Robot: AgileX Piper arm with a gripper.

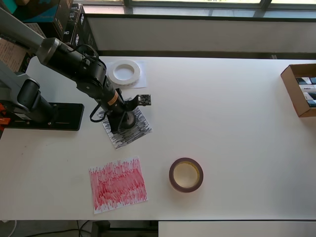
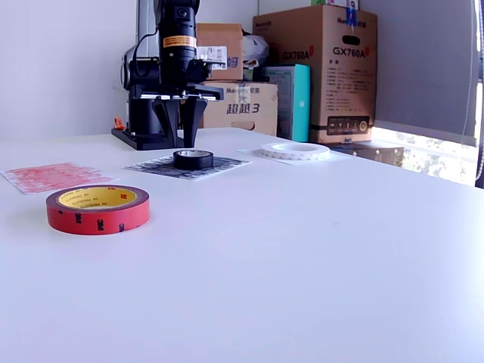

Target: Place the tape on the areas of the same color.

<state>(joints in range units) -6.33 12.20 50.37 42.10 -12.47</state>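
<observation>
On a white table seen from overhead and from a low exterior camera, three tape rolls and three coloured paper sheets are laid out beside one robot arm.

The white tape ring lies flat on the white sheet near the far edge of the table, so that pair looks done.

The small black roll sits flat on the black scribbled sheet. In the overhead view the arm's gripper covers most of this roll. The exterior view shows the gripper pointing straight down, its two fingers spread apart with clear space between them and nothing held. They seem to stand just above and behind the roll, not touching it. This pair also looks done, with the roll released.

The red roll rests on bare table, well apart from the red scribbled sheet, which lies toward the overhead view's left of it. In the exterior view the roll is nearest the camera, and the red sheet lies behind it to that view's left.

Judging by this layout, two of the three placements are complete. What remains is to pick up the red roll and set it on the red sheet.
</observation>
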